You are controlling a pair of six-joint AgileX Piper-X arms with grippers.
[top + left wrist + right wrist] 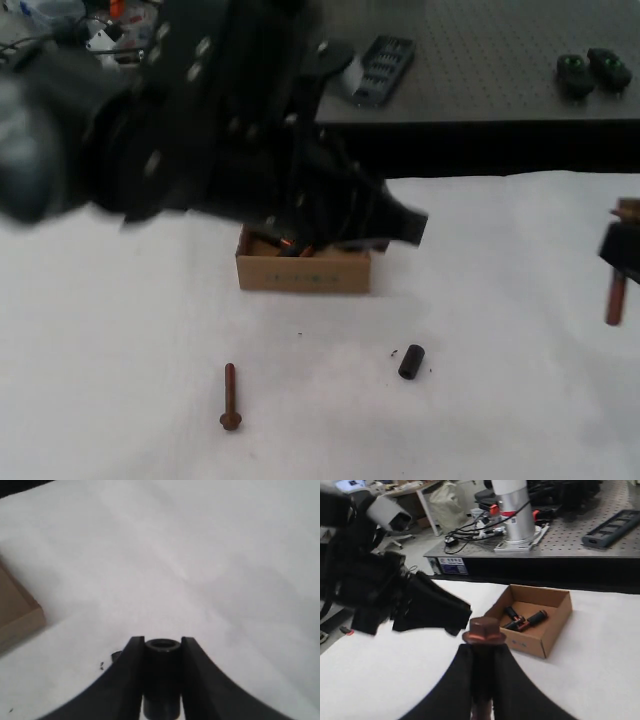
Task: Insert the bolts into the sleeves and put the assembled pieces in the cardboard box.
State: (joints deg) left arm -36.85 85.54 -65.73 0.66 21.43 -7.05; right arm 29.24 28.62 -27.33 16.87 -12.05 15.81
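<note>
A white cloth (520, 400) is spread in the foreground. Behind it, a slotted black tray (382, 68) and two dark round objects (593, 72) are set on a perforated dark table (480, 50).

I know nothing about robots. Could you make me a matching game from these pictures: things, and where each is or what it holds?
1. left end effector
2. right end effector
3. assembled pieces
4. loose bolt

a. lies on the white cloth
b. holds a black sleeve
c. in the cardboard box
d. holds a brown bolt

Pairs: 1-b, 2-d, 3-c, 4-a.
</note>
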